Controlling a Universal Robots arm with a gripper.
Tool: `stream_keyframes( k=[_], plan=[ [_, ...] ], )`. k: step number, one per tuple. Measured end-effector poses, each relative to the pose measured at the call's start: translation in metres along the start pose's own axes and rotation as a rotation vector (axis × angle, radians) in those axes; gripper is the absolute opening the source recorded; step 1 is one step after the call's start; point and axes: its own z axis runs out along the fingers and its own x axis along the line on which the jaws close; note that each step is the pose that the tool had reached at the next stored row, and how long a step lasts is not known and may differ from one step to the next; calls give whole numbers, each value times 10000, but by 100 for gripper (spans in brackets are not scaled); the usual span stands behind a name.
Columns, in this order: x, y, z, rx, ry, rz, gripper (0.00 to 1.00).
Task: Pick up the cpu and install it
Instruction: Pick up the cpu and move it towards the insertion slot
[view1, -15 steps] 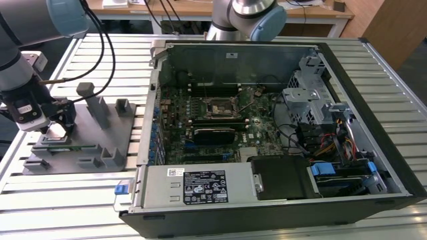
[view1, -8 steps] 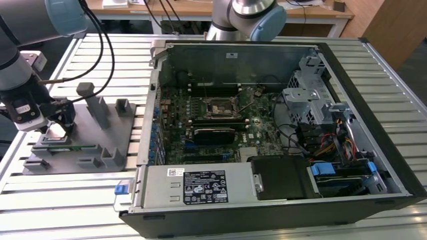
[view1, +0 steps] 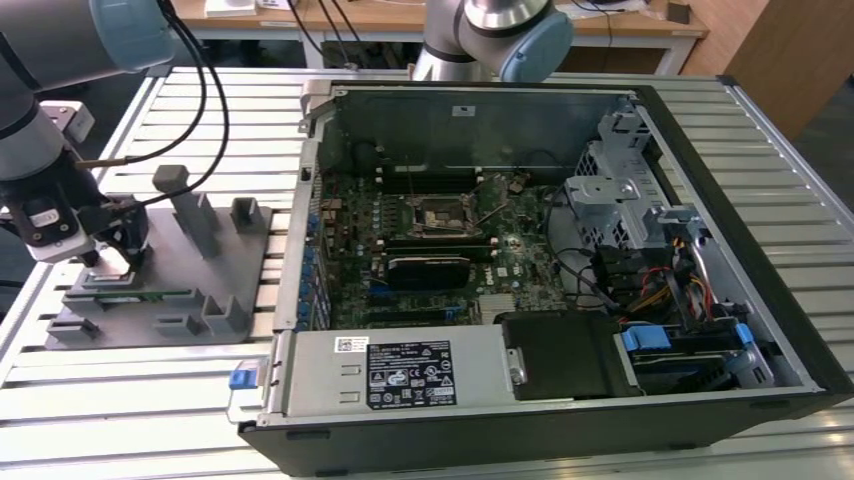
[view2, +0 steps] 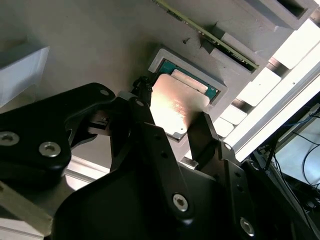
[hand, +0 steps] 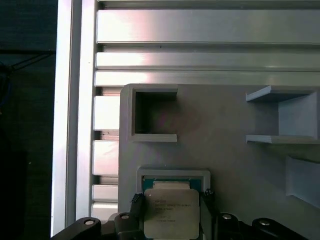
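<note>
- At the exterior view's left, one grey fixture plate (view1: 200, 270) lies on the slatted table (view1: 160, 400). My one pincer (view1: 114, 250) is down over it, close to the plate's edge on that side.
- There is one cpu (hand: 171, 212), and it sits at a square recess (hand: 172, 176) in that plate. A strip of the chip's green board shows past one of the lid's sides.
- My pincer is drawn narrow on the cpu. In both wrist views the two black fingers (view2: 202, 135) stand against two opposite edges of the chip, and the shiny lid is bare between them. I cannot tell whether it has left the recess floor.
- I judge it light, stiff and flat, so weight is no trouble.
- The metal lid looks slick, so pressing on top would gain nothing. The thin pale edges are the place to hold, square and opposite.
- I take the underside to be delicate. It should be kept level and never dragged across the recess wall.
- A hard squeeze is not needed, only enough that it cannot tip.
- Towards the exterior view's right stands one open computer case (view1: 747, 200), just beside the plate.
- Inside it lies one motherboard (view1: 400, 240) with one square socket (view1: 434, 213), whose middle looks bare.
- Count: one cpu, one pincer, one plate, one case, one socket.
</note>
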Motion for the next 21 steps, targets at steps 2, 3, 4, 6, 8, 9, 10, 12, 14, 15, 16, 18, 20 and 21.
stream_keyframes(
  k=[2, 3, 4, 6, 8, 9, 10, 12, 14, 15, 16, 18, 20, 21],
  plan=[
    [1, 1, -18, 0, 0, 0, 53],
    [1, 1, -28, -1, -1, 0, 53],
    [1, 1, -38, 0, 0, 0, 53],
    [2, 2, -62, 0, 0, 0, 53],
    [2, 3, -86, 0, -1, 0, 53],
    [3, 4, -111, 0, 0, 0, 53],
    [4, 5, -123, 0, 0, 0, 53],
    [3, 6, -146, 3, -2, -1, 53],
    [4, 7, -162, 3, -3, -1, 53],
    [5, 7, -169, 4, 0, -1, 53],
    [5, 7, -178, 4, 0, 0, 53],
    [5, 8, -198, 4, 0, 0, 53],
    [6, 9, -222, 4, 0, 0, 53],
    [7, 9, -238, 4, 0, 0, 53]
  ],
)
